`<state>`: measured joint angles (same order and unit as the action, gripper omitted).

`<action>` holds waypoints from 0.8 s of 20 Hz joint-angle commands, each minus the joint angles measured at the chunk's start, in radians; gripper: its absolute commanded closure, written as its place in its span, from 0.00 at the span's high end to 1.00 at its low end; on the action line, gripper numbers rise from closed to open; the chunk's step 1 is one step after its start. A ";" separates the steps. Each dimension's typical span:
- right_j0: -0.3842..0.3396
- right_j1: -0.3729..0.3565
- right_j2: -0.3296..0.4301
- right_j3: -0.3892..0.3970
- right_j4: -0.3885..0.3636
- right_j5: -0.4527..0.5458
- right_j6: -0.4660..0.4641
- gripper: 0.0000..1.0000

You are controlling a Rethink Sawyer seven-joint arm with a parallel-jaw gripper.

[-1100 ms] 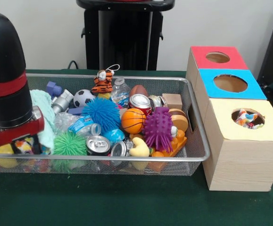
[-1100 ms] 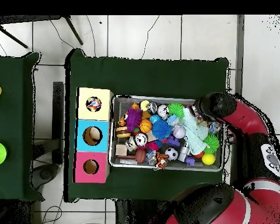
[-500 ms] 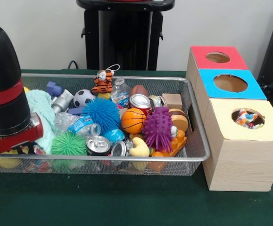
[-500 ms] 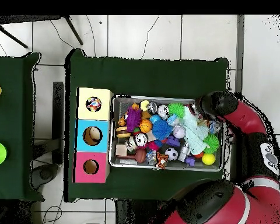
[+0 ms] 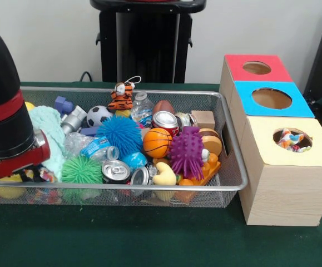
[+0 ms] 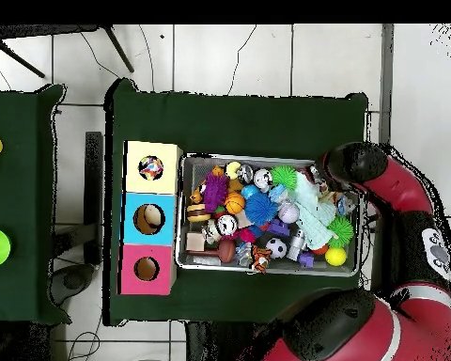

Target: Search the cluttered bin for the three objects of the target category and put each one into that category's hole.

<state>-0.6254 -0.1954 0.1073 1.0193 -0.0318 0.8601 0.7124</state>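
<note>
My jaws [image 5: 30, 173] are buried in the near-left corner of the wire bin [image 5: 236, 167], right over a little multicoloured toy [image 5: 44, 176]. They're closing on it. The yellow box hole [image 5: 292, 139] with matching toys sits way off right.

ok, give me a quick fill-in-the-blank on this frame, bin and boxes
1. The box that already holds something colourful has a ____ top.
2. The box between the red box and that one has a ____ top.
3. The orange basketball sits just left of a spiky ____ ball.
4. The striped toy at the bin's far rim is a ____.

Missing words: yellow; blue; purple; tiger
</note>
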 commanded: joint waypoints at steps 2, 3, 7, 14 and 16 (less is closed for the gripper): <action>0.050 -0.101 -0.017 0.068 0.027 0.168 0.236 0.00; 0.057 -0.119 -0.026 0.075 0.029 0.181 0.245 0.00; 0.073 -0.166 -0.046 0.109 0.035 0.199 0.259 0.00; 0.079 -0.238 -0.042 0.181 0.040 0.165 0.207 0.00; 0.088 -0.255 -0.052 0.199 0.055 0.176 0.238 0.00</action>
<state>-0.5501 -0.3752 0.0450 1.0710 -0.0059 0.9535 0.7124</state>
